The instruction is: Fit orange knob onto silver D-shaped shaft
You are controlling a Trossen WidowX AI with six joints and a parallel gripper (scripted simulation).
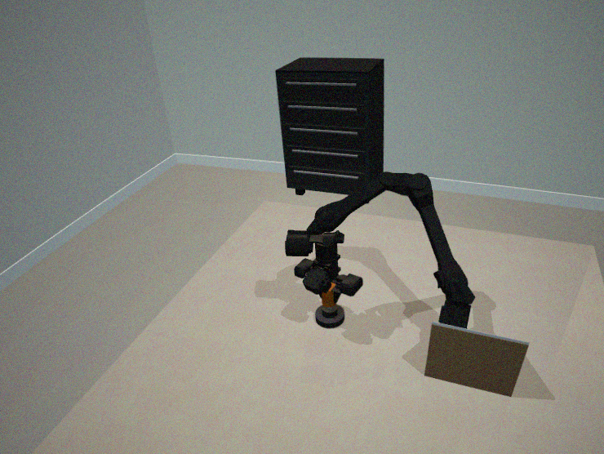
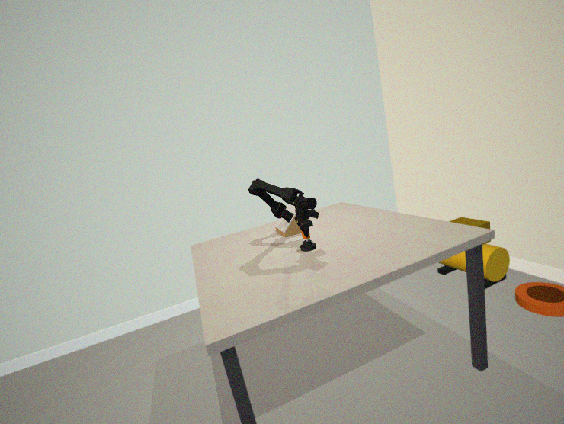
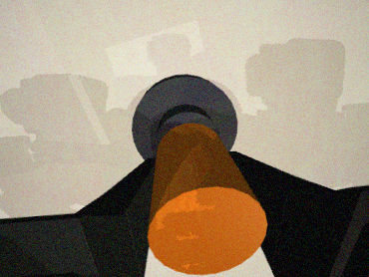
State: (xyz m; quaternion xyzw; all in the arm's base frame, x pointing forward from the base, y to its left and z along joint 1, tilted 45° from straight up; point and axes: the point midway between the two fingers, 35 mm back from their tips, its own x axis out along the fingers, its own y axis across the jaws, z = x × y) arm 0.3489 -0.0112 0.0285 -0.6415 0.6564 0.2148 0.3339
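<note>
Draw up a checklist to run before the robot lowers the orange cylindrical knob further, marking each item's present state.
- Orange cylindrical knob gripped by the black parallel-jaw gripper: ok
- Dark round pedestal standing on the table: ok
- Knob above the pedestal's middle: ok, roughly
- Silver shaft's flat side visible: not ok
- Flat sides lined up: cannot tell
- Knob fully down: not ok
</note>
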